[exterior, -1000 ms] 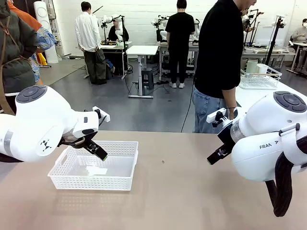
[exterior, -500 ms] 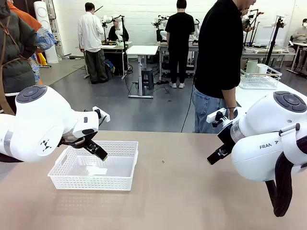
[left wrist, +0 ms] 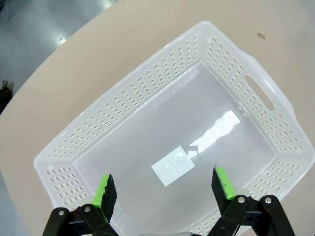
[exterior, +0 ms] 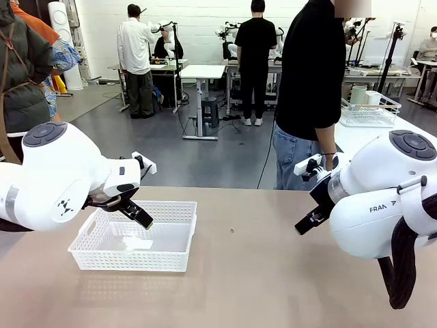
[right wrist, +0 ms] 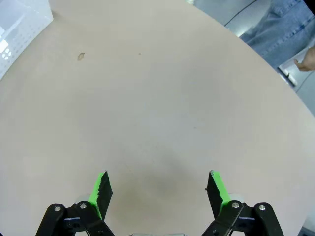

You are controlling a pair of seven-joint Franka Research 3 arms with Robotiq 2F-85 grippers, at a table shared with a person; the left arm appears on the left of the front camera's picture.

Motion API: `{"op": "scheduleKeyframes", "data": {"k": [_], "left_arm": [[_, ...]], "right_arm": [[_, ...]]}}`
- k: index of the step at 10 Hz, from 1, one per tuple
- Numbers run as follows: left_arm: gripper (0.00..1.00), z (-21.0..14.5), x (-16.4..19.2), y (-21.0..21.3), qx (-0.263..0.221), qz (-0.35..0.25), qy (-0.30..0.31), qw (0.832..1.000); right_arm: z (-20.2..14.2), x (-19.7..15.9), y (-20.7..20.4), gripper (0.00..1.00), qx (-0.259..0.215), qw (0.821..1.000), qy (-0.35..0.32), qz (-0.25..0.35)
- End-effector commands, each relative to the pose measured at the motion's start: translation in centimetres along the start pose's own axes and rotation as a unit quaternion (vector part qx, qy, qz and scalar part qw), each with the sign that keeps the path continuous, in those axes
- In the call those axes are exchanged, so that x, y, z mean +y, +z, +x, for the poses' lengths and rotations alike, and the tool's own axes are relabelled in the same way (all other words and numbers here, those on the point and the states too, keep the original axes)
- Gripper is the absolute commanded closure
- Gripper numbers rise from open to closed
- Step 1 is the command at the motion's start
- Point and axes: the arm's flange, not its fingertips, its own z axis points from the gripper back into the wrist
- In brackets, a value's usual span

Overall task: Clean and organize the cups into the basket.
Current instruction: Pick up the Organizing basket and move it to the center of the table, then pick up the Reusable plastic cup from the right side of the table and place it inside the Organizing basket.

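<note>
The white lattice basket (exterior: 130, 239) sits on the table at the left and holds nothing but a white label on its floor. My left gripper (exterior: 140, 215) hangs just above it, open. In the left wrist view the green fingertips of that gripper (left wrist: 165, 189) stand wide over the basket's floor. My right gripper (exterior: 307, 222) hovers open over bare table at the right. Its wrist view shows the same gripper (right wrist: 157, 189) with nothing between its pads. A pale green cup (exterior: 358, 94) stands in a white wire rack (exterior: 369, 113) on the table behind.
A person in a black top (exterior: 314, 68) stands at the far edge of the table, right of centre, one hand (right wrist: 307, 59) hanging beside jeans. The basket's corner (right wrist: 19, 24) shows at the top left of the right wrist view. A small brown speck (right wrist: 80, 56) lies on the tabletop.
</note>
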Motion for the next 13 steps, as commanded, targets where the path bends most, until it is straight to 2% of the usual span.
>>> {"op": "scheduleKeyframes", "data": {"k": [1,2,3,4,5,6,8,11,12,13], "left_arm": [[0.00,0.0,0.0,0.0,0.000,0.000,0.000,1.000],[0.00,0.0,0.0,0.0,0.000,0.000,0.000,1.000],[0.00,-0.1,0.5,3.1,-0.020,0.031,-0.011,0.999],[0.00,-0.4,0.7,6.5,-0.024,0.030,-0.024,0.999],[0.00,-1.4,0.5,9.8,0.002,0.012,-0.032,0.999],[0.00,-2.8,-0.5,12.0,0.042,0.005,-0.062,0.997],[0.00,-5.3,-2.0,14.3,0.121,0.002,-0.118,0.986],[0.00,-8.2,-3.0,18.0,0.140,0.025,-0.124,0.982],[0.00,-8.8,-3.1,18.6,0.138,0.033,-0.116,0.983],[0.00,-8.7,-2.9,18.2,0.122,0.074,-0.098,0.985]], "right_arm": [[0.0,0.0,0.0,0.00,0.000,1.000,0.000,0.000],[0.0,0.0,0.0,0.00,0.000,1.000,0.000,0.000],[-0.7,0.4,2.7,0.00,-0.015,1.000,0.008,-0.010],[-1.7,1.1,6.1,0.00,-0.042,0.999,0.016,-0.011],[-3.5,2.4,9.8,0.00,-0.055,0.998,0.034,-0.021],[-5.6,3.8,12.1,0.00,-0.036,0.997,0.069,-0.013],[-9.4,5.1,14.2,0.00,0.051,0.993,0.105,-0.022],[-15.0,7.5,17.1,0.00,0.105,0.981,0.163,-0.022],[-16.4,8.2,17.6,0.00,0.118,0.977,0.173,-0.038],[-16.4,8.5,17.6,0.00,0.114,0.976,0.169,-0.071]]}}
